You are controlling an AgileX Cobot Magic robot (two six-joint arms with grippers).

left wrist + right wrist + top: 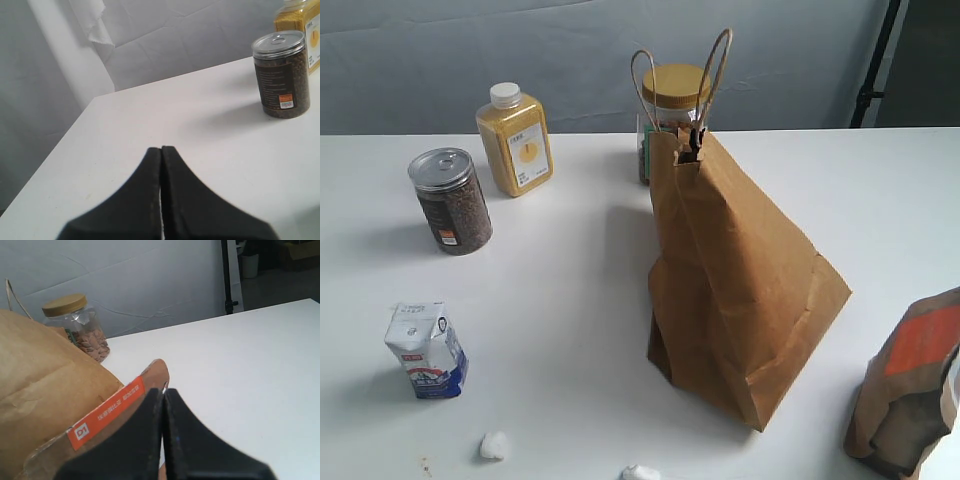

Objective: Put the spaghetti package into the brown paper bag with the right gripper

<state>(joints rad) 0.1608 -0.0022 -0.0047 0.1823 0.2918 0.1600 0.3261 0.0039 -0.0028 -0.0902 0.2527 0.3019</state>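
The brown paper bag (740, 290) stands in the middle of the white table, its top folded together and its cord handles sticking up. It fills one side of the right wrist view too, as the brown paper bag (40, 370). The spaghetti package shows in no view. My right gripper (163, 390) is shut with nothing between its fingers, just in front of the top of a smaller brown bag. My left gripper (161, 148) is shut and empty above the bare table near a corner. Neither arm appears in the exterior view.
The smaller brown bag with an orange-red label (915, 390) (107, 412) stands at the right edge. A yellow-lidded jar (675, 95) is behind the big bag. A dark can (450, 200) (281, 75), yellow bottle (515, 140) and white-and-blue carton (425, 350) stand left. Two white lumps (494, 445) lie in front.
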